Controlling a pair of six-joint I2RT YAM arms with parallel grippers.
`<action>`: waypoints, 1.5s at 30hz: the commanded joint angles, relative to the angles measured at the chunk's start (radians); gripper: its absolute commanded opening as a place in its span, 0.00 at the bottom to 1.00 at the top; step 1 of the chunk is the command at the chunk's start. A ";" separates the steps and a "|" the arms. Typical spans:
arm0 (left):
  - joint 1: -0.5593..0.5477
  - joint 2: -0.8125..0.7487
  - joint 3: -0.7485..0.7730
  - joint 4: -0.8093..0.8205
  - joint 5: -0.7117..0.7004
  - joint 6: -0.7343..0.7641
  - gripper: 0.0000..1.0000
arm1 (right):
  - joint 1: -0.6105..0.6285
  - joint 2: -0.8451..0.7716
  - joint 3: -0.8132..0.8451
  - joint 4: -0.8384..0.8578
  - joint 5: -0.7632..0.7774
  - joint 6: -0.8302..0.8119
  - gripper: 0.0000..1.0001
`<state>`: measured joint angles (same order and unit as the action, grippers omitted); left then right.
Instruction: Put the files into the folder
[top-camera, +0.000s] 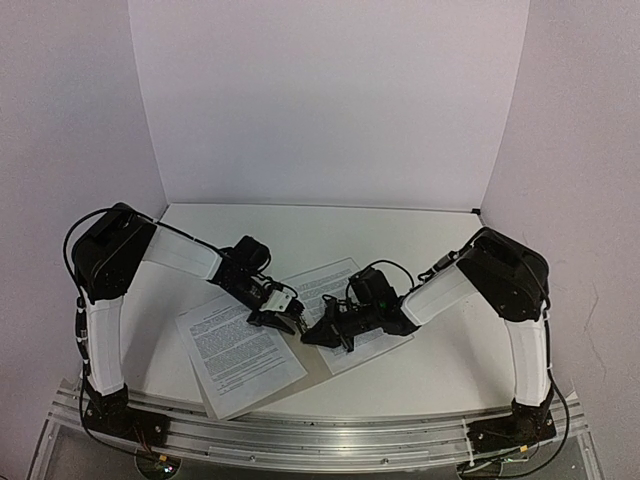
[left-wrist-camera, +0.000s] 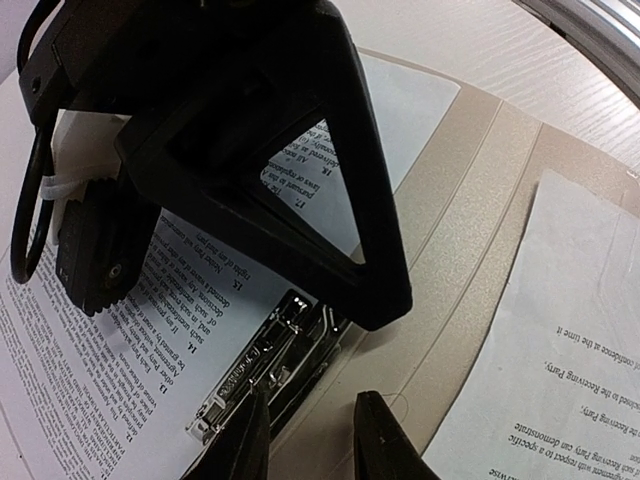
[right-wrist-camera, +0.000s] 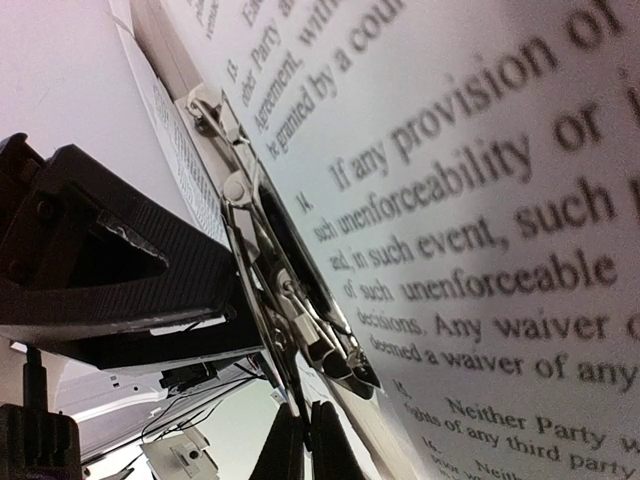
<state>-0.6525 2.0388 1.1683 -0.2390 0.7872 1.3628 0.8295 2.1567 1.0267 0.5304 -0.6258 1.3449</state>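
Observation:
The beige folder (top-camera: 318, 365) lies open on the white table. One file (top-camera: 235, 345) lies on its left half and another file (top-camera: 335, 285) on its right half. In the left wrist view the metal clip (left-wrist-camera: 270, 350) sits on the edge of one printed file (left-wrist-camera: 100, 380), beside the folder's spine (left-wrist-camera: 470, 200), and the second file (left-wrist-camera: 580, 340) lies at the right. My left gripper (left-wrist-camera: 310, 440) is open just above the clip's near end. My right gripper (right-wrist-camera: 300, 445) is shut on the clip's thin metal lever (right-wrist-camera: 290, 300), next to a file (right-wrist-camera: 480, 200).
Both grippers meet over the folder's spine, the left (top-camera: 283, 320) and the right (top-camera: 312, 338) almost touching. White walls close the back and both sides. An aluminium rail (top-camera: 320, 430) runs along the near edge.

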 joint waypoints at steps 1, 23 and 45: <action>-0.023 0.034 -0.028 0.016 0.002 0.000 0.30 | 0.022 0.063 -0.049 -0.308 0.051 0.054 0.00; -0.059 0.060 -0.104 -0.021 -0.172 0.283 0.06 | 0.023 0.042 0.037 -0.310 0.055 0.005 0.21; -0.062 0.061 -0.154 0.014 -0.210 0.345 0.04 | 0.021 -0.115 0.108 -0.362 0.065 0.014 0.30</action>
<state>-0.7002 2.0205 1.0901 -0.0376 0.7284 1.6844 0.8471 2.0903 1.1019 0.2295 -0.5800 1.3479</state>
